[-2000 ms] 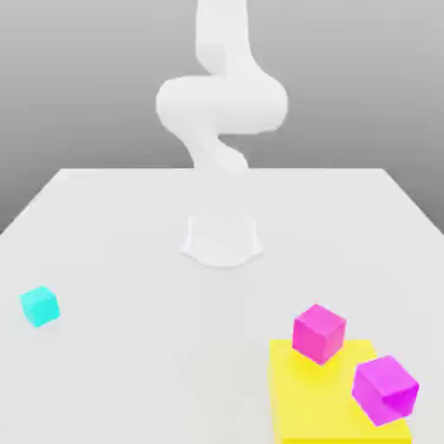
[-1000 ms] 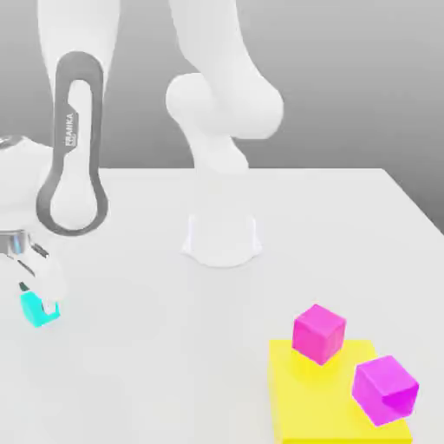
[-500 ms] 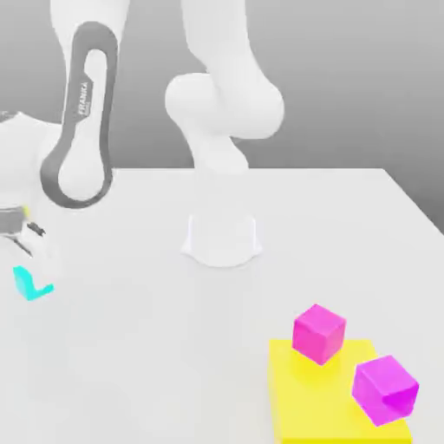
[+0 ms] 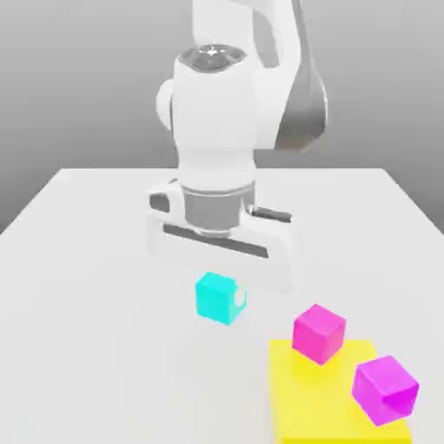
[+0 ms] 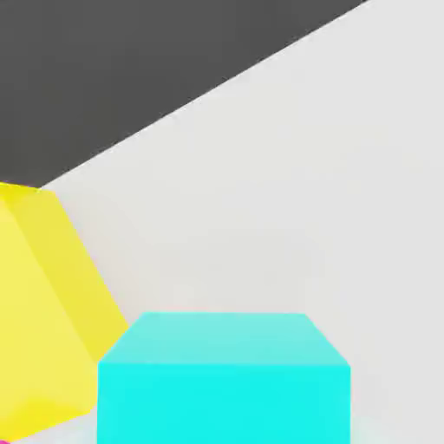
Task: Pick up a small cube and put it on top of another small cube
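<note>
The small cyan cube (image 4: 213,297) hangs above the table near the middle of the exterior view, with my gripper (image 4: 223,293) shut on it beneath the white hand. In the hand view the same cube (image 5: 224,381) is very close, with the yellow slab (image 5: 43,295) beside it. Two other small cubes rest on the yellow slab (image 4: 299,408) at the exterior view's lower right. One is a pink-magenta cube (image 4: 318,332) and the other a purple-magenta cube (image 4: 385,388). The held cube is up and to the left of the pink-magenta one, apart from it.
The white table (image 4: 95,347) stretches out on the exterior view's left. The arm's round base (image 4: 186,238) stands at the back centre behind the hand. The yellow slab reaches the picture's lower edge.
My gripper shut on the cyan cube at the exterior view's left, lifted it and carried it right to the middle. The two magenta cubes and the slab have not moved.
</note>
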Controlling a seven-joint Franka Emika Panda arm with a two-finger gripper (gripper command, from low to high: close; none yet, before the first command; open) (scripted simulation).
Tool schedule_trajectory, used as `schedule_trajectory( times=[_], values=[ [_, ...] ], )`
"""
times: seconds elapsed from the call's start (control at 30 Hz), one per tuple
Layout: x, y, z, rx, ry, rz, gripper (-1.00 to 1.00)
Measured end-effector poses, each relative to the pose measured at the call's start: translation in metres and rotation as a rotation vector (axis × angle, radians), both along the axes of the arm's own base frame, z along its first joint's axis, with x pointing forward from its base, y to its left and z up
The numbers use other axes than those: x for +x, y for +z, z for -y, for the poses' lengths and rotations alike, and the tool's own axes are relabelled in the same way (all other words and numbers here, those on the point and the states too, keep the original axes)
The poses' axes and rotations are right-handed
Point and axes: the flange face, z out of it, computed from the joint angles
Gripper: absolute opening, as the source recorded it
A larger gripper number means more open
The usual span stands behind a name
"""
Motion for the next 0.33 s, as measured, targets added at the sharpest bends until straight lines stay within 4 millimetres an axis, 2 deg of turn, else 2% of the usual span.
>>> schedule_trajectory(
  times=[0.07, 0.13, 0.2, 0.23, 0.33],
  values=[
    [-0.010, 0.003, -0.045, -0.014, 0.030, -0.004, -1.00],
    [-0.014, -0.015, -0.060, -0.022, 0.039, -0.004, -1.00],
    [-0.015, -0.039, -0.064, -0.022, 0.042, -0.004, -1.00],
    [-0.016, -0.048, -0.065, -0.021, 0.044, -0.004, 1.00],
    [-0.016, -0.048, -0.065, -0.021, 0.044, -0.004, 1.00]
  ],
)
